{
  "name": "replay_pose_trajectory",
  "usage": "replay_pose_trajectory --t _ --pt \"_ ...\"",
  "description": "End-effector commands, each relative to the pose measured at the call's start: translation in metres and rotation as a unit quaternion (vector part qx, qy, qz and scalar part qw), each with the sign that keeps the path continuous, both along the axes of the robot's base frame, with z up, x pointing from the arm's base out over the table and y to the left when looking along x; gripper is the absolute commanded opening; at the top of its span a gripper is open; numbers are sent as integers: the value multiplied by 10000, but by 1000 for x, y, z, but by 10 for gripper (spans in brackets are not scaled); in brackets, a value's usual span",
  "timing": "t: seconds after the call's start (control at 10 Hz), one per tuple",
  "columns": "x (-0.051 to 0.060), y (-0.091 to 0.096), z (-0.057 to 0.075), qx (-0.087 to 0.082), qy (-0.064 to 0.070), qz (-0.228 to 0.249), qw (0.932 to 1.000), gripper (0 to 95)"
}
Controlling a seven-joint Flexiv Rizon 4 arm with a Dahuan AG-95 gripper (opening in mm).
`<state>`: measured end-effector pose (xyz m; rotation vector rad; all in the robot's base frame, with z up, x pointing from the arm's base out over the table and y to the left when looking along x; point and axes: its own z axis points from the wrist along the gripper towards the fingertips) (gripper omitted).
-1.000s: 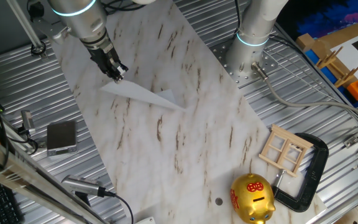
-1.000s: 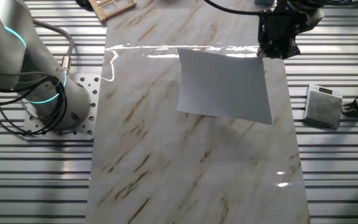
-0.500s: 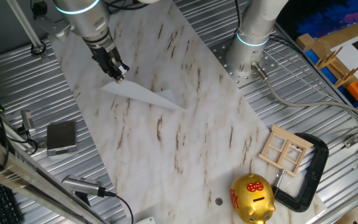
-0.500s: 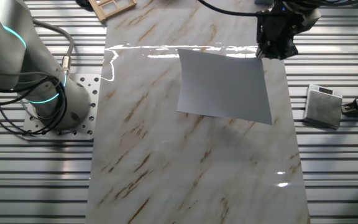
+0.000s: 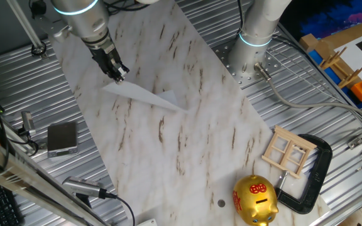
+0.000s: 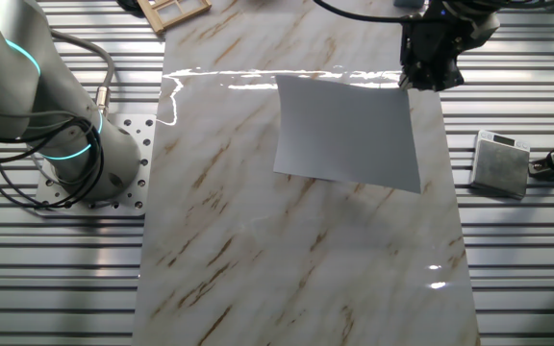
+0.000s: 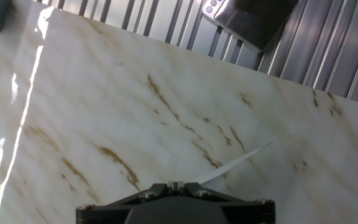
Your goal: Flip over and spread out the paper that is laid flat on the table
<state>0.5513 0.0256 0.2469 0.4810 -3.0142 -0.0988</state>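
The paper (image 6: 349, 132) is a plain white sheet held up off the table (image 6: 258, 250) by one corner, its far end low near the slab. In one fixed view it shows edge-on as a thin white wedge (image 5: 144, 95). My gripper (image 5: 119, 77) is shut on the paper's upper corner, and it also shows in the other fixed view (image 6: 414, 83). In the hand view the black jaws (image 7: 175, 185) are pressed together, with the paper's thin edge (image 7: 238, 163) curving away to the right over the marble table (image 7: 104, 112).
A small grey square box (image 6: 500, 163) lies on the ribbed metal beside the slab; it also shows in one fixed view (image 5: 62, 137). A gold piggy bank (image 5: 254, 199), a wooden frame (image 5: 288, 150) and a black clamp (image 5: 313, 176) sit at the slab's near end. The second arm's base (image 5: 250, 50) stands beside the slab.
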Motion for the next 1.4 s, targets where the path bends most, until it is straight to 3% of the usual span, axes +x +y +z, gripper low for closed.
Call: replay_pose_trajectory --t 0.1,0.3,0.5,0.6,0.7,1.0,1.1,1.4 --pt "1 2 11 -7 53 -49 10000 0" --pt "-11 6 52 -117 82 -140 9998 0" --pt "-24 3 83 -93 51 -134 9999 0" --pt "-30 -1 93 -75 56 -113 9999 0" --pt "-33 -4 98 -54 56 -92 9999 0" --pt "-48 -23 118 422 6 -57 9991 0" --pt "-49 -25 120 446 1 -11 9990 0" --pt "-39 -19 126 532 -16 197 9984 0"
